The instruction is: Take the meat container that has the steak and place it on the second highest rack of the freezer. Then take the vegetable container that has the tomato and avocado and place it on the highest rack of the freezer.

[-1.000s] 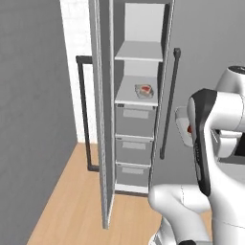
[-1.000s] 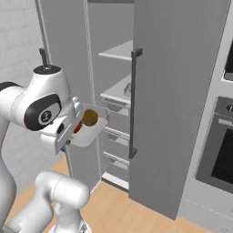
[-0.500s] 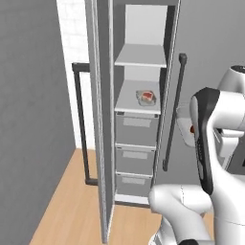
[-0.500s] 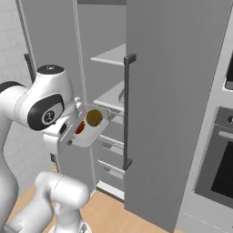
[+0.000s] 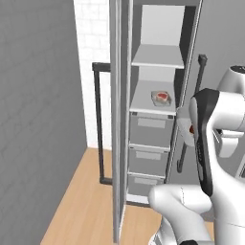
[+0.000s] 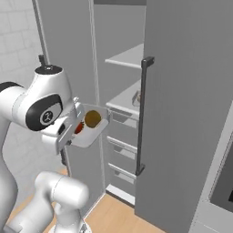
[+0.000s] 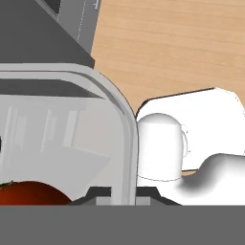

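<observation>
Clear plastic vegetable container [image 6: 93,134], nearest of all, held out in front of the robot, not yet in the freezer. Pinched by its rim in the dark two-finger claw [image 7: 122,195], jaws squeezed narrow on the thin edge. Inside: shiny round red tomato [image 7: 28,194] and brownish-green lumpy avocado [image 6: 93,118], side by side. Further off, tall grey open freezer [image 5: 125,95]. Small clear meat container [image 5: 161,97] with the flat red steak [image 5: 163,96] already sitting on the pale grey second highest rack [image 5: 141,99]. Looks like step two, then. Pale grey highest rack [image 5: 158,56] just above. Next, probably: lift the tub higher, keep it flat, slide it in past the long dark door handle [image 6: 142,113], set down gently.
</observation>
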